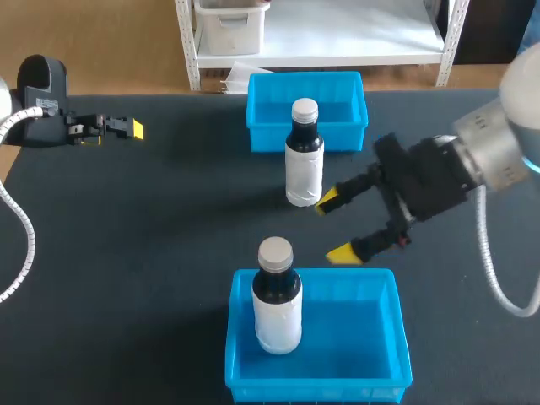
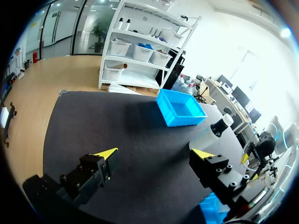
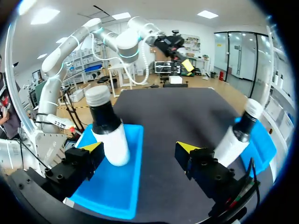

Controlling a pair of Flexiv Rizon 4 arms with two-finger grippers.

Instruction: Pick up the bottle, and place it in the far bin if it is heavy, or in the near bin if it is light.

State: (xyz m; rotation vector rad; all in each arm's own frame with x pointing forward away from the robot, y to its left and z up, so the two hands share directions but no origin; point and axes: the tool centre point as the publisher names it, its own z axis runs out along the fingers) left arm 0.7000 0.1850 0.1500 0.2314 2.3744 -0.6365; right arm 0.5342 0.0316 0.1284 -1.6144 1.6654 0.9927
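A dark bottle with a white label and silver cap (image 1: pixel 277 295) stands upright in the near blue bin (image 1: pixel 371 337). A second, similar bottle (image 1: pixel 304 156) stands on the table just in front of the far blue bin (image 1: pixel 337 105). My right gripper (image 1: pixel 336 228) hangs open to the right of both bottles, with one yellow tip close beside the table bottle's base. In the right wrist view the gripper (image 3: pixel 139 148) holds nothing; the binned bottle (image 3: pixel 107 133) is ahead of one finger and the other bottle (image 3: pixel 236 137) ahead of the other. My left gripper (image 1: pixel 126 128) is open at the far left.
The dark mat (image 1: pixel 152 236) lies bare on the left half of the table. In the left wrist view the gripper (image 2: pixel 154 154) has bare mat between its fingers, with the far bin (image 2: pixel 180 108) and the table bottle (image 2: pixel 210 135) well ahead.
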